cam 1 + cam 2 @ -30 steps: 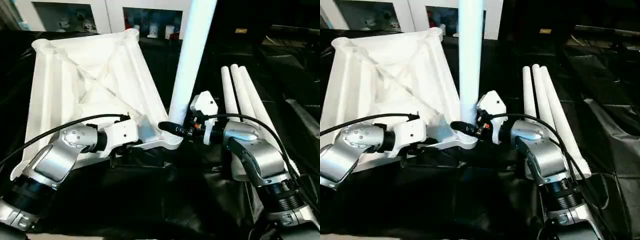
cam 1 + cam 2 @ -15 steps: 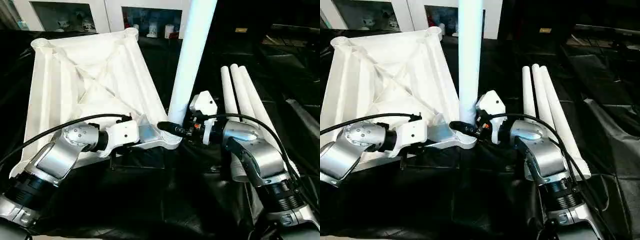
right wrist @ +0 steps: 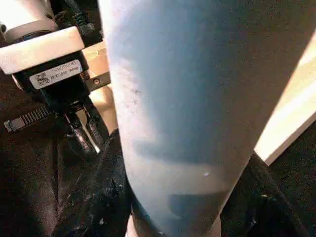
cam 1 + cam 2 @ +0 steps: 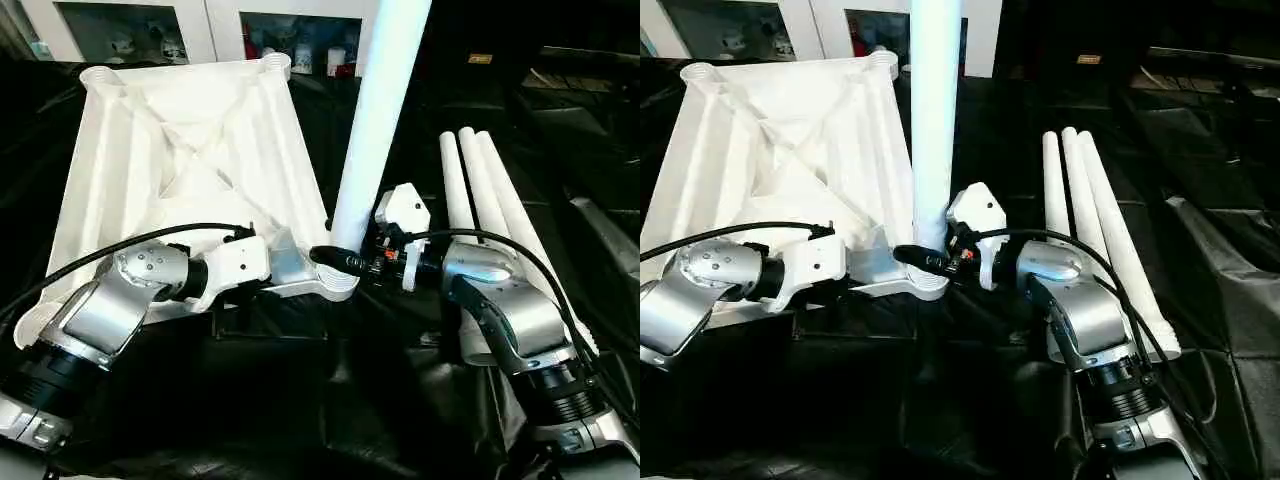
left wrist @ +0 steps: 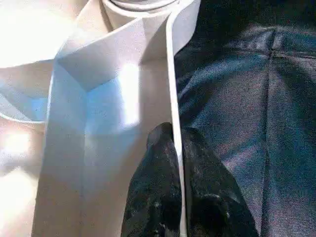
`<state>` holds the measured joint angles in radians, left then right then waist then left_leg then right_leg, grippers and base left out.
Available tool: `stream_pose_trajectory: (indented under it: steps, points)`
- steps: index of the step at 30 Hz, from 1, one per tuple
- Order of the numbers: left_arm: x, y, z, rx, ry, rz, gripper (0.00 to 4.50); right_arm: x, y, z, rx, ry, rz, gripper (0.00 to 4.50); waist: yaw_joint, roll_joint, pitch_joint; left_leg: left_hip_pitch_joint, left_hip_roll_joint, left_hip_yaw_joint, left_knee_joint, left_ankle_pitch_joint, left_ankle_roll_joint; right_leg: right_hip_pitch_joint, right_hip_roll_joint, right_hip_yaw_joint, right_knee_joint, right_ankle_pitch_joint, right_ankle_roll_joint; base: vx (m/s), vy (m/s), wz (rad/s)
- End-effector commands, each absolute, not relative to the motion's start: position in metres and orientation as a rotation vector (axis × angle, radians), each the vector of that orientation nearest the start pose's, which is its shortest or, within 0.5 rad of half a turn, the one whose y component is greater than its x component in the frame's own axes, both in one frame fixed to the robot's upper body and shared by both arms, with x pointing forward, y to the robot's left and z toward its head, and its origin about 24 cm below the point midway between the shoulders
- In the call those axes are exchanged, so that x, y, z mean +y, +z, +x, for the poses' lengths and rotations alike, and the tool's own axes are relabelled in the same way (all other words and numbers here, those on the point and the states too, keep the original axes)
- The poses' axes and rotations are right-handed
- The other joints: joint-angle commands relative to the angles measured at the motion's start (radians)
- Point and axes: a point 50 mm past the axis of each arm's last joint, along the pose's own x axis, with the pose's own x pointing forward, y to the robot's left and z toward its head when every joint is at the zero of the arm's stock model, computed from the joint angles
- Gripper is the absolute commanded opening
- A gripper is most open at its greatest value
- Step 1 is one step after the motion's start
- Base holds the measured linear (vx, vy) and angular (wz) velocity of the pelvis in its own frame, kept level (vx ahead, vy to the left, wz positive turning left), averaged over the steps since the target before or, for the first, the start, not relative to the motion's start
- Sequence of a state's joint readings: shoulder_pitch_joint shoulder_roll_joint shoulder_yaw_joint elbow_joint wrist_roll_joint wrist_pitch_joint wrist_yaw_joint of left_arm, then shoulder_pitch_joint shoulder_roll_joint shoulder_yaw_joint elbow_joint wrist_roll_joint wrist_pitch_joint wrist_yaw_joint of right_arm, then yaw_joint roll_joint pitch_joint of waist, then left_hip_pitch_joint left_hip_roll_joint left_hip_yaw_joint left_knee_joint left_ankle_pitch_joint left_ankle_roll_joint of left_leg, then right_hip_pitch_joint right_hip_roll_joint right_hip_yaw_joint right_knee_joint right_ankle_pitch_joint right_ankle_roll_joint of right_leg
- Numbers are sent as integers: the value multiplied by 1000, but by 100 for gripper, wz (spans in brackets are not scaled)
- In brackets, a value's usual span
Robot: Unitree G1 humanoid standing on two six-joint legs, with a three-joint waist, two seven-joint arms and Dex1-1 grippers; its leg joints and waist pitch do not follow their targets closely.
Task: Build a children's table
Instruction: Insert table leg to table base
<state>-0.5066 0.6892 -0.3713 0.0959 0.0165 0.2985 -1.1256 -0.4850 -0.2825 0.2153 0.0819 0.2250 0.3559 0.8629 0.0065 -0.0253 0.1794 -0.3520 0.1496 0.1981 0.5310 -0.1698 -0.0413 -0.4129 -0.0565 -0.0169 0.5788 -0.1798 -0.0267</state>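
Observation:
The white tabletop (image 4: 190,150) lies underside up, its X ribs showing, with the near edge raised off the black cloth. One white leg (image 4: 378,110) stands upright in the near right corner socket (image 4: 335,285). My right gripper (image 4: 342,262) is shut on this leg just above the socket, one black finger (image 3: 96,197) on each side of the tube (image 3: 187,98). My left gripper (image 5: 174,145) is shut on the tabletop's thin rim wall (image 5: 170,74) next to that corner. Three more legs (image 4: 480,190) lie side by side to the right.
Crumpled black cloth (image 4: 330,400) covers the work surface. A white cabinet (image 4: 215,20) with glass doors stands behind the tabletop. Dark equipment (image 4: 580,90) sits at the back right. Creased black cloth (image 4: 265,322) lies under the raised near edge.
Both grippers keep their holds. The corner with the upright leg has drifted slightly left, and the tabletop has shifted a little towards the far right.

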Motion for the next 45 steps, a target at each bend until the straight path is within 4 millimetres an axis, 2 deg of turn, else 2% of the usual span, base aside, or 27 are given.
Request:
stream_pose_trajectory:
  steps: [1,4,7,8,9,12,14,15,17,18,19,20,23,25,28,29,31,33,34,36,37,38,40,41,42,44,45]
  points:
    - [170,109,294,447,-1242,787,0,-99,57,293,378,1111,-139,186,6,15,-52,7,77,-33,-55,-216,33,39,-86,53,-63,-240,-235,0,0,0]
    - [168,105,290,465,-1254,762,0,-98,57,294,373,1097,-138,186,4,16,-53,7,78,-32,-54,-193,38,41,-87,53,-58,-193,-249,0,0,0]
    - [164,93,284,509,-1232,717,0,-95,55,298,374,1039,-133,186,1,15,-52,3,79,-34,-54,-189,36,43,-89,53,-57,-195,-255,0,0,0]
    - [163,91,284,513,-1221,711,0,-94,54,299,374,1022,-132,186,0,15,-49,1,79,-36,-57,-203,32,43,-89,51,-61,-235,-248,0,0,0]
    - [161,87,283,515,-1196,693,0,-93,52,301,375,996,-132,186,-1,16,-45,7,80,-35,-58,-231,27,37,-89,52,-67,-291,-238,0,0,0]
    - [154,81,286,513,-1117,637,0,-92,49,304,382,929,-122,186,0,15,-41,14,81,-39,-62,-288,8,29,-92,55,-81,-444,-202,0,0,0]
    - [148,76,290,511,-1020,560,0,-92,45,308,381,850,-112,186,1,17,-43,22,83,-33,-60,-282,1,22,-90,59,-82,-418,-203,0,0,0]
    - [144,73,292,517,-955,515,0,-91,44,311,377,806,-109,186,3,17,-43,18,83,-34,-61,-279,0,23,-87,58,-80,-401,-205,0,0,0]
    - [139,70,293,520,-903,482,0,-90,44,312,367,785,-105,186,4,10,-39,20,79,-33,-60,-305,7,18,-86,58,-85,-452,-187,0,0,0]
    - [137,68,293,520,-886,470,0,-89,44,312,358,787,-100,186,6,10,-40,21,77,-34,-59,-316,15,16,-89,61,-90,-495,-167,0,0,0]
    - [136,67,293,520,-883,468,0,-88,44,312,355,790,-98,186,6,10,-40,19,77,-36,-60,-315,20,16,-90,61,-91,-509,-159,0,0,0]
    - [135,66,292,522,-877,465,0,-88,45,311,351,792,-95,186,5,12,-40,12,77,-40,-63,-311,27,19,-90,60,-91,-525,-146,0,0,0]
    - [137,66,291,517,-861,462,0,-88,50,310,317,809,-63,186,4,10,-41,9,76,-41,-65,-314,39,17,-91,60,-94,-546,-120,0,0,0]
    - [143,67,293,506,-842,499,0,-90,58,312,259,814,-10,186,4,11,-43,4,76,-44,-66,-303,48,18,-92,59,-94,-542,-110,0,0,0]
    - [149,72,296,482,-825,550,0,-91,74,315,177,823,93,186,4,12,-44,6,77,-42,-66,-300,56,17,-91,60,-94,-526,-115,0,0,0]
    - [151,73,296,480,-826,564,0,-91,79,316,149,836,117,186,3,12,-47,3,77,-42,-66,-291,58,20,-92,59,-93,-517,-119,0,0,0]
    - [150,77,293,447,-874,599,0,-93,92,315,85,887,179,186,3,14,-54,-1,77,-40,-62,-254,69,24,-89,58,-86,-447,-132,0,0,0]
    - [148,81,288,441,-918,561,0,-94,99,313,58,922,208,186,1,17,-62,-10,75,-34,-53,-163,95,31,-85,53,-71,-282,-177,0,0,0]
    - [147,83,286,437,-942,537,0,-95,101,312,48,937,214,186,1,17,-63,-10,74,-31,-51,-151,101,32,-85,52,-69,-255,-189,0,0,0]
    - [145,87,283,424,-978,499,57,-96,104,311,33,954,220,186,-2,16,-63,-16,72,-30,-48,-134,110,36,-84,48,-66,-234,-210,0,0,0]
    - [144,91,280,413,-1008,477,57,-97,108,310,15,965,228,186,-2,16,-64,-18,71,-31,-48,-129,113,38,-84,47,-64,-227,-212,0,0,0]
    - [144,94,278,399,-1034,476,57,-98,110,309,1,976,240,186,1,22,-70,-15,71,-29,-44,-105,117,39,-84,48,-60,-185,-223,0,0,0]
    - [146,98,278,365,-1038,474,78,-99,114,308,-28,991,236,186,1,25,-81,-14,73,-25,-33,-21,142,41,-75,46,-39,-16,-255,0,0,0]
    - [147,99,279,349,-1026,475,78,-100,115,307,-38,995,232,186,3,26,-91,-10,72,-23,-22,69,174,40,-68,44,-19,155,-278,0,0,0]
    - [147,99,279,341,-1030,468,97,-100,117,307,-49,996,238,186,2,24,-93,-16,68,-22,-14,145,210,41,-63,41,-4,295,-297,0,0,0]
    - [149,103,278,326,-1049,431,108,-100,119,305,-61,1000,256,186,3,24,-90,-21,68,-21,-7,160,235,41,-67,41,2,361,-315,0,0,0]
    - [150,108,278,310,-1060,393,123,-100,119,305,-65,1001,255,186,3,22,-94,-25,68,-22,-3,151,233,45,-69,41,7,366,-318,0,0,0]
